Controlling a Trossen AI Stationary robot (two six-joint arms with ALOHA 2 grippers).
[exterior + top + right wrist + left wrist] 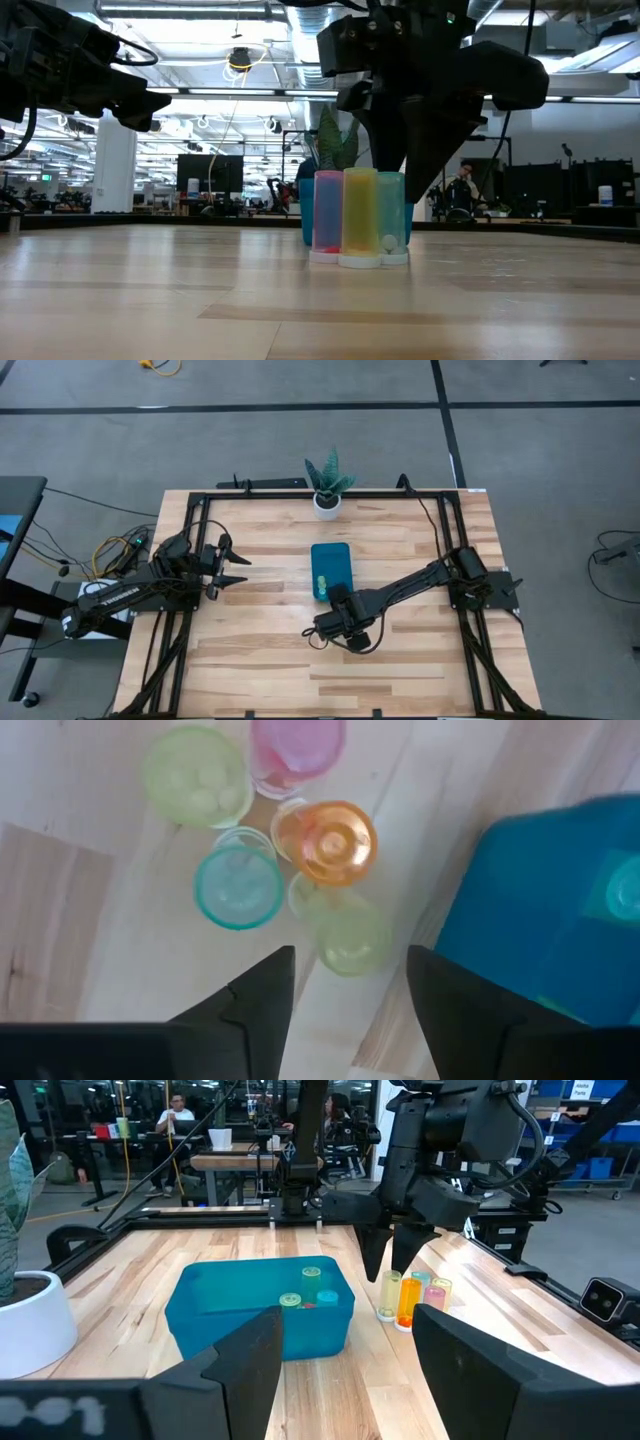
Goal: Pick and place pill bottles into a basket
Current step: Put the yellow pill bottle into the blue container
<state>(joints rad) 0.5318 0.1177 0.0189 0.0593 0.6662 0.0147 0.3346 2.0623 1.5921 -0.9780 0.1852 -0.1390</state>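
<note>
The right gripper point(345, 985) hangs directly above a tight cluster of pill bottles point(300, 850) standing upright on the wooden surface point(250, 660), just beside the near short end of the basket point(330, 565). Its fingers are spread apart with nothing between them, pointing straight down, so the bottles' long axes run in line with the approach: a descent from above should bring the fingers either side of one cap. In the right wrist view the pale green bottle point(350, 935) sits closest to the gap between the fingers, with the orange bottle point(335, 840) and the teal bottle point(238, 885) touching or nearly touching it, and a light green bottle point(195, 775) and a pink bottle point(298, 745) farther off. That crowding looks like the main difficulty, since a finger may have little room to slide between neighbours. The basket lies just to one side of the cluster, and a few bottles already rest inside it, as the left wrist view shows. The left gripper point(232, 567) waits well apart toward the left side of the surface, its fingers also spread and empty, so the right arm is clearly the nearer one for this pick.
</note>
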